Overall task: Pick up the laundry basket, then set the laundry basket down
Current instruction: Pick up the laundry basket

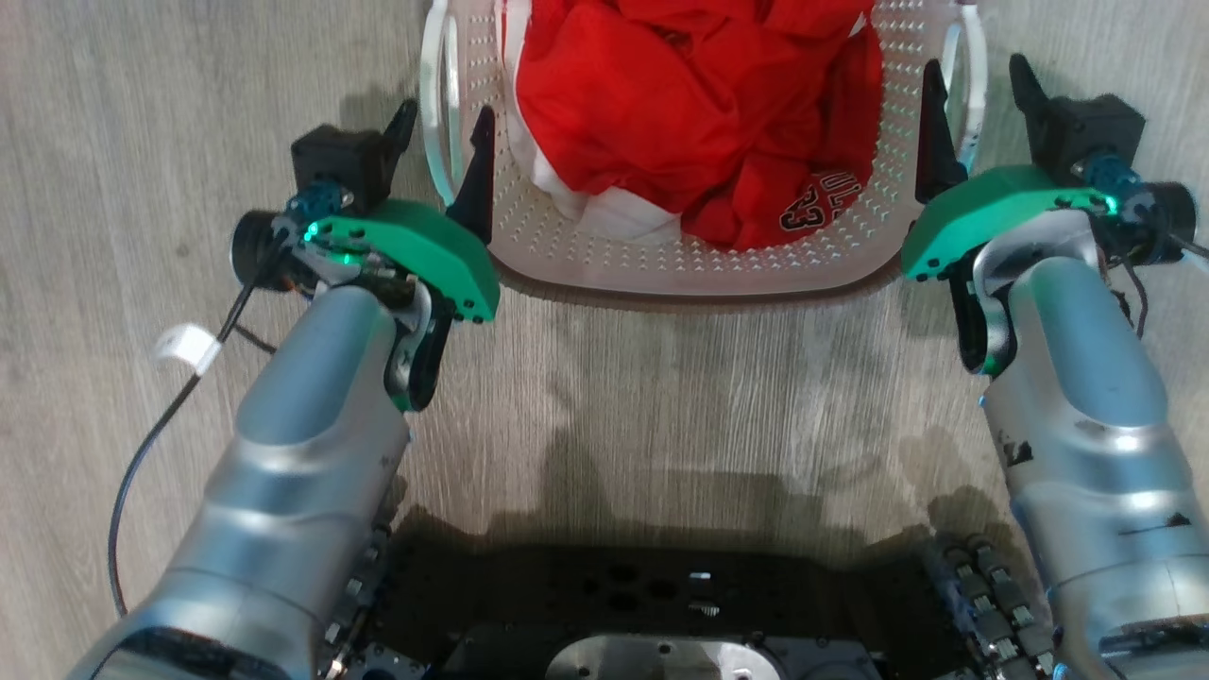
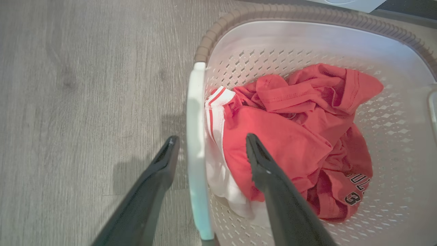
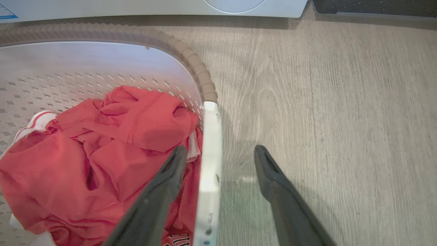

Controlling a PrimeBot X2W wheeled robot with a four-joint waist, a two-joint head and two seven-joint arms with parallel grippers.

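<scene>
The basket (image 1: 680,279) stands on wood-grain floor (image 1: 661,397). The left gripper (image 1: 444,118) and right gripper (image 1: 975,71) each straddle 1 smooth white handle (image 2: 196,136), fingers wide, 1 inside it, 1 outside. Perforated plastic, ribbed brown rim (image 2: 307,13), crumpled red cloth (image 1: 680,104).

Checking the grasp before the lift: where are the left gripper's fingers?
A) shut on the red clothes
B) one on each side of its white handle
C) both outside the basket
B: the left gripper is open, with the white handle of the laundry basket between its fingers.
</scene>
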